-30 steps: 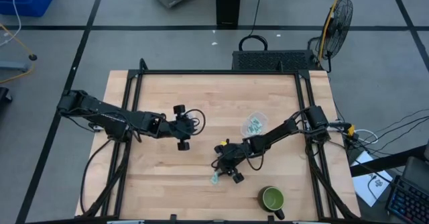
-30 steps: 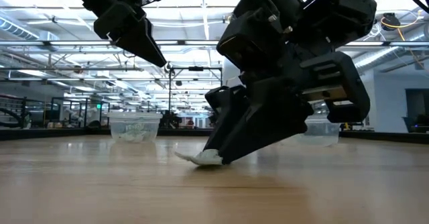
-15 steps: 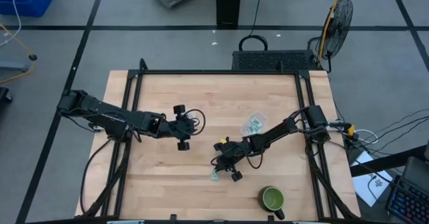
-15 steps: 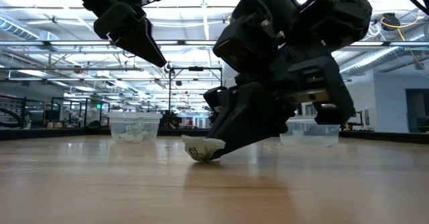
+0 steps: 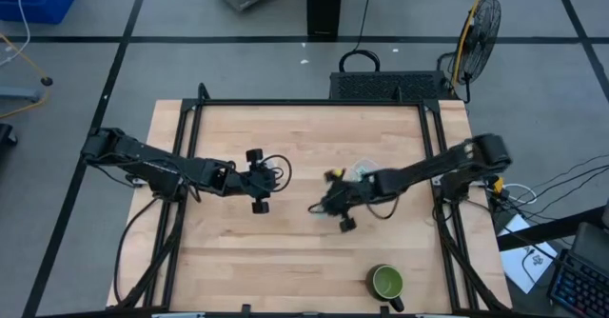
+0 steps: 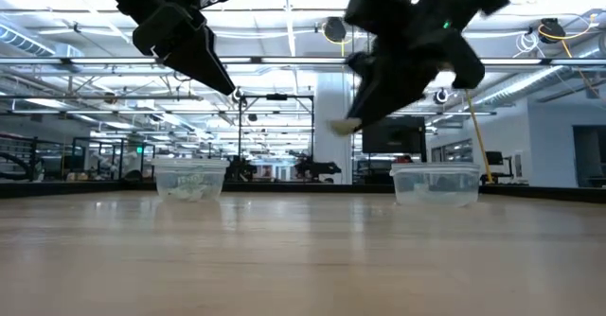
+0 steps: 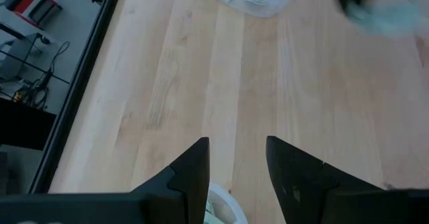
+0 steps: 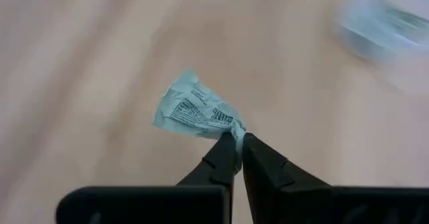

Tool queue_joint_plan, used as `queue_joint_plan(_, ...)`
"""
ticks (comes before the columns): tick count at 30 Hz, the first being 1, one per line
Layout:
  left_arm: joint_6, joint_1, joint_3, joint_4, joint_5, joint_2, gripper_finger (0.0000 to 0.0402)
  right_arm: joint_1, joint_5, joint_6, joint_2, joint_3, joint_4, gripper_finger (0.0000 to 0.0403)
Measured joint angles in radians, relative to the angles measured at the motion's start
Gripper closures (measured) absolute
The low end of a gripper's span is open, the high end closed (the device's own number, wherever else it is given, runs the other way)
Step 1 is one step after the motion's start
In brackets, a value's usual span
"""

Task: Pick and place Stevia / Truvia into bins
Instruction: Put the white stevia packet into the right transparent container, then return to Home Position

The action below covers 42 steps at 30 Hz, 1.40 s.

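Observation:
A green-and-white Stevia packet (image 8: pixel 193 110), creased, is in the air at the tips of my right gripper (image 8: pixel 236 142), which is shut on it above the table's middle (image 5: pixel 319 207). The low view shows it (image 6: pixel 341 125) well above the wood. One clear bin (image 5: pixel 362 173) with packets in it stands on the table just beyond the right arm (image 6: pixel 436 184). The other clear bin (image 6: pixel 192 179) sits beneath my left gripper (image 7: pixel 238 158), which hangs open above it (image 5: pixel 271 175). Its rim (image 7: pixel 218 207) shows between the fingers. My right gripper pinches one crumpled end of the packet (image 8: pixel 231 127) between its two fingertips. The fingers slant downward, coming from the table's right side. The rest of the packet sticks out ahead of the tips, clear of the table.
A green mug (image 5: pixel 387 282) stands near the front edge at the right. Black frame rails (image 5: pixel 190 156) run along the table's left and right sides. Bare wood (image 5: pixel 285 251) lies between the arms and the front edge.
My right gripper has taken hold of the packet that lay on the table, curling it up. It then rose with it and went toward the far edge and the right-hand bin, tipping less steeply. The packet is now lifted clear.

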Motion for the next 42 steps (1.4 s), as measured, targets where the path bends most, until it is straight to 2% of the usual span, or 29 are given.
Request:
queue_joint_plan(4, 0.0, 0.0, 0.0, -0.001, 0.0, 0.0, 0.0247, -0.03, 0.172, 0.025, -0.166, -0.014, -0.242, 0.039)
queue_joint_plan(8, -0.011, 0.0, 0.0, -0.001, 0.0, 0.0, 0.0247, -0.091, 0.218, 0.124, -0.325, -0.104, -0.365, 0.0388)
queue_joint_plan(12, -0.025, 0.0, 0.0, 0.0, 0.0, 0.0, 0.0247, -0.149, 0.218, 0.238, -0.461, -0.272, -0.344, 0.0388)
queue_joint_plan(17, -0.023, 0.0, 0.0, 0.003, 0.0, 0.0, 0.0247, -0.163, 0.158, 0.232, -0.559, -0.459, -0.12, 0.0388)
queue_joint_plan(21, -0.023, 0.0, 0.0, 0.006, 0.0, 0.0, 0.0247, -0.157, 0.115, 0.192, -0.569, -0.522, 0.008, 0.0387)
queue_joint_plan(27, -0.023, 0.0, 0.0, 0.007, 0.0, 0.0, 0.0247, -0.157, 0.113, 0.185, -0.526, -0.527, 0.013, 0.0381)
queue_joint_plan(33, -0.023, 0.0, 0.0, 0.007, 0.0, 0.0, 0.0247, -0.16, 0.115, 0.188, -0.465, -0.527, 0.046, 0.0337)
queue_joint_plan(42, -0.021, 0.0, 0.0, 0.016, -0.001, 0.0, 0.0247, -0.16, 0.149, 0.188, -0.467, -0.526, 0.106, 0.0278)
